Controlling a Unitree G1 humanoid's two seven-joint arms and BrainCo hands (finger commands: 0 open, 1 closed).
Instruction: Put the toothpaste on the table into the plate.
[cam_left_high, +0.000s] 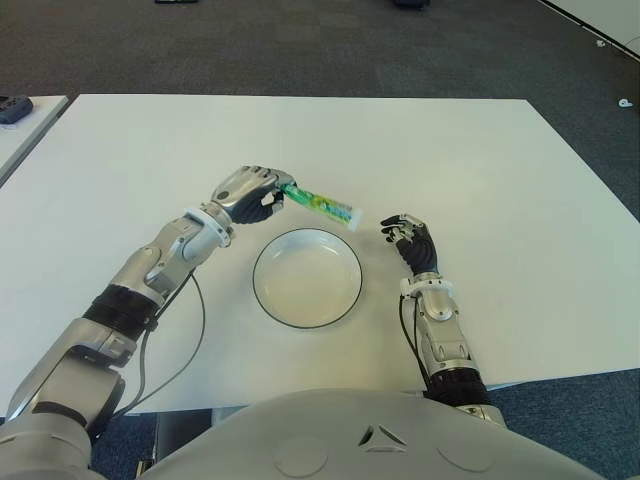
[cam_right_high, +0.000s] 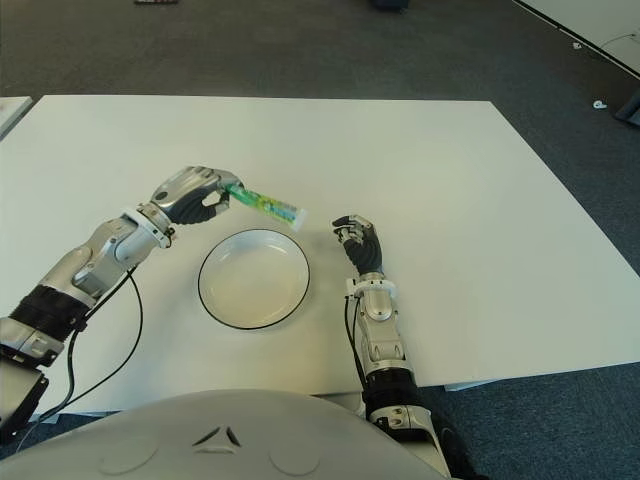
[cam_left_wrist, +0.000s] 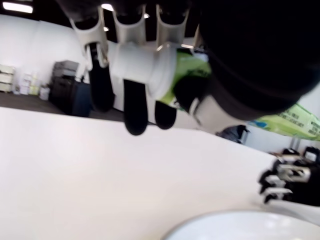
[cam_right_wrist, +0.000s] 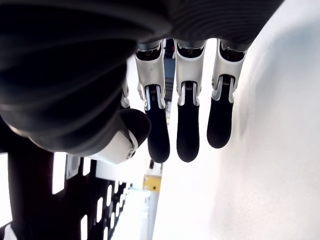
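Even, bright overhead light fills both eye views — the white table (cam_left_high: 480, 170) shows only soft, faint shadows. The left wrist view is blurred, its fingers (cam_left_wrist: 134, 107) dark; ceiling lamps glare above, perhaps — the right wrist view is strongly backlit

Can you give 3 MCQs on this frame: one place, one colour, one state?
1. Where is the toothpaste?
A in the plate
B in the left hand, beyond the plate
C in the right hand

2. What colour is the tube body?
A green
B red
C black

3. What is the right hand doing?
A gripping the plate
B holding nothing
C holding the tube

Key:
1 B, the left hand grips the toothpaste beyond the plate.
2 A, the tube is green.
3 B, the right hand shows relaxed, empty fingers.
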